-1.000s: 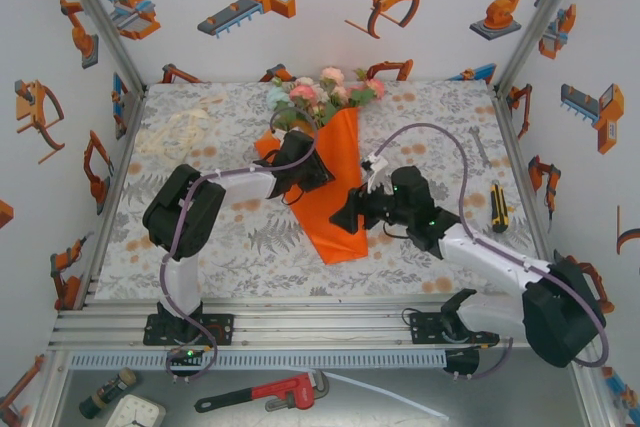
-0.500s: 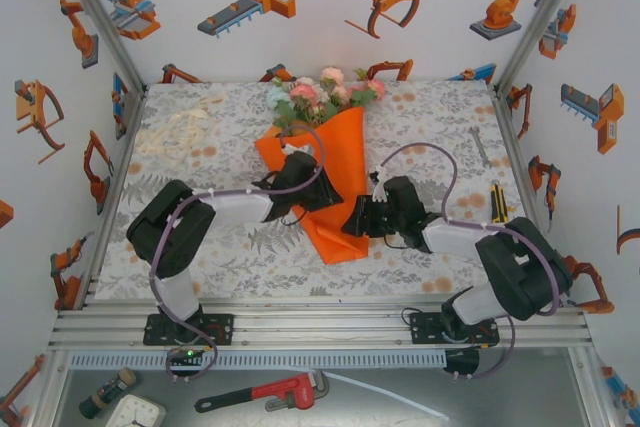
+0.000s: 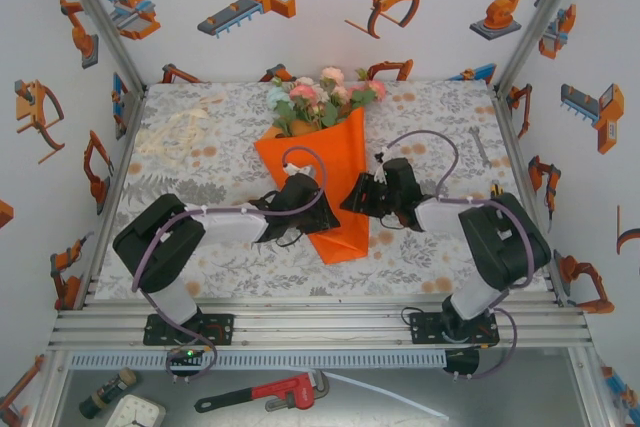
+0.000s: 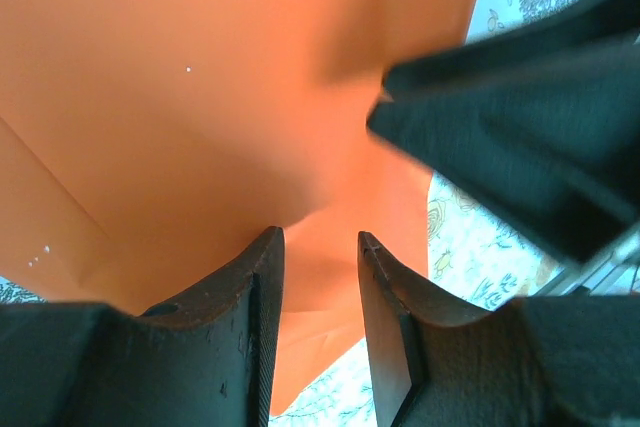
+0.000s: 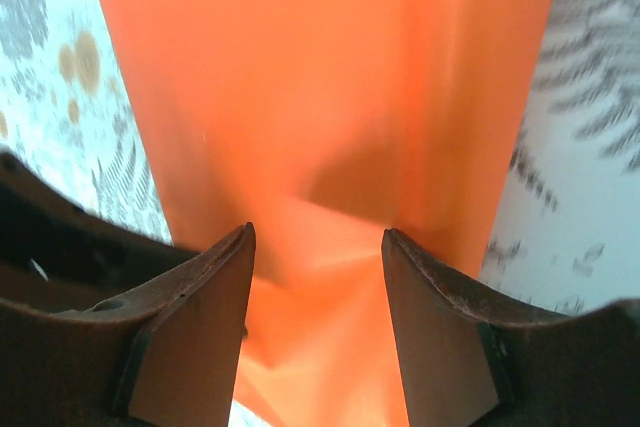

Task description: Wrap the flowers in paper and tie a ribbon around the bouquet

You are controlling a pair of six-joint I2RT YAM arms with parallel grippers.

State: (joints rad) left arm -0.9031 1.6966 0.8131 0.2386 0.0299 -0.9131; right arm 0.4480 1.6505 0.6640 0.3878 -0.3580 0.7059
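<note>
The bouquet (image 3: pixel 335 162) is a cone of bright orange paper (image 3: pixel 340 142), matte and creased along a fold. It is wide at the far end, where the flowers (image 3: pixel 322 97) spill out in pink, peach and pale mint with green leaves, and narrows to a point toward the arms. It lies flat in the middle of the floral cloth (image 3: pixel 220 247), blooms close to the far edge and tip short of the near edge.

The left gripper (image 4: pixel 320 242) has its jaws spread with a narrow gap, and the right gripper (image 5: pixel 317 232) has its jaws spread wider. Each has its tips over the orange sheet, which runs on past both fingers. I cannot tell whether the tips touch it.

Bare cloth lies open on both sides of the cone. The ribbon (image 3: pixel 178 132), cream and loosely heaped, sits near the far-left corner, well apart from the paper. A grey spanner (image 3: pixel 480 147) and a yellow-and-black tool (image 3: pixel 497 207) lie near the right edge.

Count: one bouquet, one ribbon, two grippers, two small tools
</note>
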